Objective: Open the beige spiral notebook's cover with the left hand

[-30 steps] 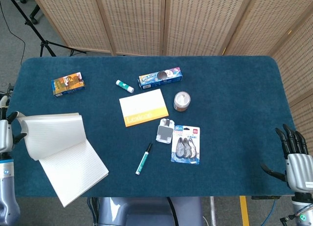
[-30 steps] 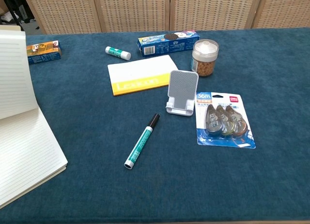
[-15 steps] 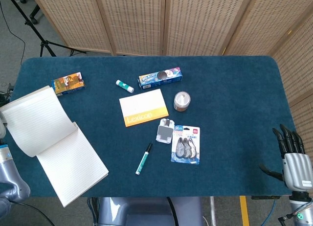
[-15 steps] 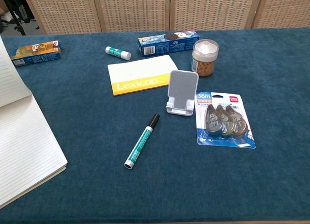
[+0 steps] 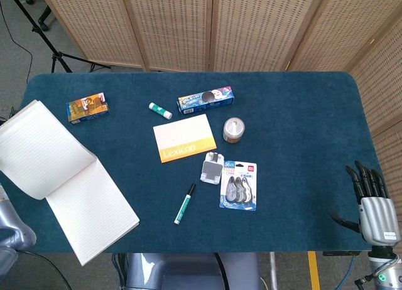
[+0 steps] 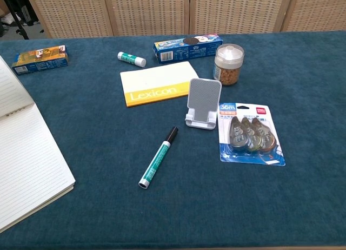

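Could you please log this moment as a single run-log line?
notebook: open, cover raised, lined pages showing | left hand: not in view | right hand: open, empty, off table's right edge | marker: untouched

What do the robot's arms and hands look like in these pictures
The right hand has black fingers on a silver-grey metal palm, with a black thumb to one side. Below it sits a wrist section with a small green light and a thin cable. Of the left arm, only a rounded silver-grey segment shows at the frame edge; the left hand is out of view.

Green marker (image 6: 159, 157) lies near the white stand (image 6: 203, 104) — tape pack (image 6: 249, 134) beside it, perhaps touching
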`<state>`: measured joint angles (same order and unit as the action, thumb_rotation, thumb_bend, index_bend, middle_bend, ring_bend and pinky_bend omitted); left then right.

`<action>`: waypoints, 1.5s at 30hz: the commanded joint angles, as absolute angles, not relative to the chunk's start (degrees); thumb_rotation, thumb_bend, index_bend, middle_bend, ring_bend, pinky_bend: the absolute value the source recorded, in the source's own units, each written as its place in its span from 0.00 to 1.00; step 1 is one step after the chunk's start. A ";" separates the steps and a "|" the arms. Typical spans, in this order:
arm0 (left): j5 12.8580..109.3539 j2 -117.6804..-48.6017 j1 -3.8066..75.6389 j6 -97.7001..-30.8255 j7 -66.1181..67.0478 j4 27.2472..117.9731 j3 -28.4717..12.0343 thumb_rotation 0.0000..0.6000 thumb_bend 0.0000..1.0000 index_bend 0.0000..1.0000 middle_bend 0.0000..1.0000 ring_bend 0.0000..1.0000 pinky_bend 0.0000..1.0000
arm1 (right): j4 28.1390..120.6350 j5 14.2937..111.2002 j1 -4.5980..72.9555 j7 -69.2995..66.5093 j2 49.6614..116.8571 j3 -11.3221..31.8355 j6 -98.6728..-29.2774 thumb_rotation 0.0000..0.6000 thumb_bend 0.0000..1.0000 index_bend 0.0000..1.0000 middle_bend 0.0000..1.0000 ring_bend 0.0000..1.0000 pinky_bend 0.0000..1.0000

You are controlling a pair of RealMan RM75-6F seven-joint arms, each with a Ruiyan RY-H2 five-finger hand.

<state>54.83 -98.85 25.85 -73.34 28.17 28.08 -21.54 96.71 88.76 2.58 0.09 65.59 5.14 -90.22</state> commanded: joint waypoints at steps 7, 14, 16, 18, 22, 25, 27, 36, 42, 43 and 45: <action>52.82 -99.99 29.22 -68.55 26.29 21.21 -25.33 1.00 0.54 0.92 0.00 0.00 0.00 | 96.45 88.69 2.84 0.95 66.11 4.99 -89.70 1.00 0.00 0.00 0.00 0.00 0.00; 53.60 -97.51 27.85 -63.79 18.67 24.08 -25.38 1.00 0.09 0.25 0.00 0.00 0.00 | 96.29 88.46 2.98 1.26 66.36 5.04 -89.49 1.00 0.00 0.00 0.00 0.00 0.00; 53.54 -96.09 27.03 -62.76 16.30 26.48 -25.63 1.00 0.00 0.03 0.00 0.00 0.00 | 96.30 88.57 2.98 1.33 66.40 4.96 -89.50 1.00 0.00 0.00 0.00 0.00 0.00; 53.70 -94.58 26.26 -62.83 14.19 28.92 -25.88 1.00 0.00 0.00 0.00 0.00 0.00 | 96.31 88.64 2.98 1.40 66.43 4.91 -89.50 1.00 0.00 0.00 0.00 0.00 0.00; 53.99 -91.21 24.38 -64.45 12.51 34.17 -26.13 1.00 0.00 0.00 0.00 0.00 0.00 | 96.37 88.69 2.95 1.44 66.45 4.85 -89.54 1.00 0.00 0.00 0.00 0.00 0.00; 53.32 -86.80 22.03 -66.04 12.04 40.63 -26.98 1.00 0.00 0.00 0.00 0.00 0.00 | 96.49 88.86 2.98 1.39 66.44 4.75 -89.51 1.00 0.00 0.00 0.00 0.00 0.00; 53.57 -84.15 20.63 -66.50 10.92 45.30 -26.99 1.00 0.00 0.00 0.00 0.00 0.00 | 96.51 88.90 2.98 1.38 66.43 4.73 -89.51 1.00 0.00 0.00 0.00 0.00 0.00; 69.22 -68.67 10.21 -74.84 -9.63 74.56 -20.83 1.00 0.00 0.00 0.00 0.00 0.00 | 96.54 89.24 2.94 1.59 66.48 4.71 -89.87 1.00 0.00 0.00 0.00 0.00 0.00; 78.01 -66.23 6.45 -81.48 -15.54 80.76 -16.09 1.00 0.00 0.00 0.00 0.00 0.00 | 96.43 89.31 2.86 1.36 66.39 4.77 -90.16 1.00 0.00 0.00 0.00 0.00 0.00; 79.97 -66.11 5.91 -82.74 -16.65 81.24 -15.03 1.00 0.00 0.00 0.00 0.00 0.00 | 96.42 89.34 2.84 1.30 66.36 4.79 -90.24 1.00 0.00 0.00 0.00 0.00 0.00; 84.67 -65.99 4.37 -85.46 -20.05 82.62 -11.83 1.00 0.00 0.00 0.00 0.00 0.00 | 96.44 89.39 2.76 1.02 66.23 4.90 -90.54 1.00 0.00 0.00 0.00 0.00 0.00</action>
